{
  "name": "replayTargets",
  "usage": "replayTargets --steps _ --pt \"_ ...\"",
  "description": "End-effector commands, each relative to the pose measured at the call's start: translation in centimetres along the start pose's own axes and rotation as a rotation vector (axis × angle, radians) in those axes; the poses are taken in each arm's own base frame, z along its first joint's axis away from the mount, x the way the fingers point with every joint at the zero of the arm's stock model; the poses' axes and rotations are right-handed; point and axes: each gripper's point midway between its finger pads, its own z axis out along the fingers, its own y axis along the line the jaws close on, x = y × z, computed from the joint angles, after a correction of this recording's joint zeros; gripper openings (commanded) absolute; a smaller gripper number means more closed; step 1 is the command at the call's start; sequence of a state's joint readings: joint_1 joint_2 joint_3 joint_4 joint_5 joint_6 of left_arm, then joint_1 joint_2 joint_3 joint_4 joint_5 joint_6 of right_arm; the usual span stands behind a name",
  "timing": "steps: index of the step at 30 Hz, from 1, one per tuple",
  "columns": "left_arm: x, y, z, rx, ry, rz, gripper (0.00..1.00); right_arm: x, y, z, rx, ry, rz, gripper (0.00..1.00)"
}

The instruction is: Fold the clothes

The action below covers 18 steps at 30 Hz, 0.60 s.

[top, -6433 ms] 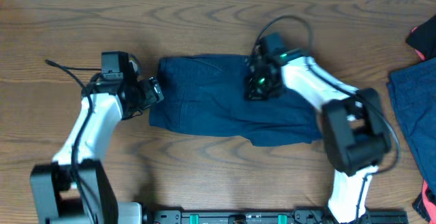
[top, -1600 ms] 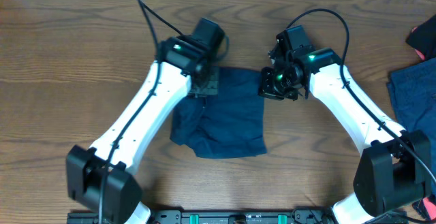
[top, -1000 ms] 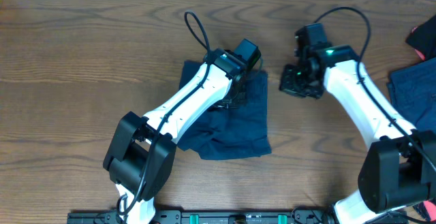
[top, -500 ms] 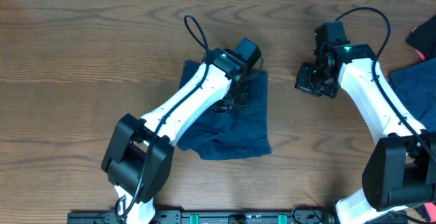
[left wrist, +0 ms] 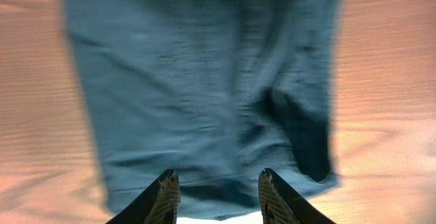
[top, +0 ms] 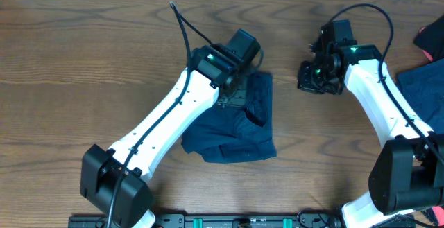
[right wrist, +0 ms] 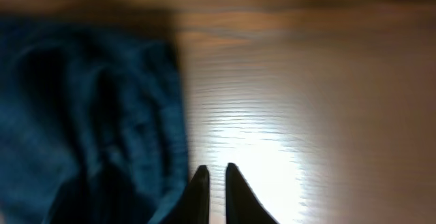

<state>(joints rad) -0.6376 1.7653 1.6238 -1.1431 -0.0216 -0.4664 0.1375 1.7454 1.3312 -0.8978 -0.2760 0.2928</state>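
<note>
The clothes, navy blue shorts (top: pixel 239 132), lie folded over in a rumpled pile at the table's middle. My left gripper (top: pixel 238 95) hovers over their far edge. In the left wrist view it (left wrist: pixel 216 184) stands open, nothing between its fingers, the shorts (left wrist: pixel 204 81) spread out beneath and ahead. My right gripper (top: pixel 310 76) is over bare wood, just right of the shorts and apart from them. In the right wrist view its (right wrist: pixel 214 175) fingers stand a narrow crack apart and empty, with the shorts (right wrist: pixel 82 115) at the left.
More garments lie at the right edge: a blue one (top: pixel 423 96), a red and black one (top: pixel 431 37) behind it, and a red piece (top: pixel 437 204) near the front corner. Bare wooden table (top: pixel 83 62) stretches to the left.
My left gripper has opened and let the cloth go, leaving the right edge folded over. The right gripper has moved away to the right of the shorts and opened a crack.
</note>
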Motion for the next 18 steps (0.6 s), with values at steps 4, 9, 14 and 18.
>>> replayTargets --steps 4,9,14,18 --pt "-1.4 6.0 0.2 -0.159 -0.012 -0.052 0.41 2.6 6.5 0.8 -0.206 0.069 -0.284 0.24" --pt "-1.2 8.4 2.0 -0.113 0.05 -0.152 0.42 5.7 10.2 3.5 -0.222 0.141 -0.403 0.36" --pt "-0.2 9.5 4.0 -0.077 0.134 -0.199 0.43 9.7 12.4 6.4 -0.214 0.26 -0.483 0.36" --pt "0.5 9.4 4.8 -0.066 0.155 -0.19 0.43 11.4 13.1 6.7 -0.221 0.303 -0.551 0.32"
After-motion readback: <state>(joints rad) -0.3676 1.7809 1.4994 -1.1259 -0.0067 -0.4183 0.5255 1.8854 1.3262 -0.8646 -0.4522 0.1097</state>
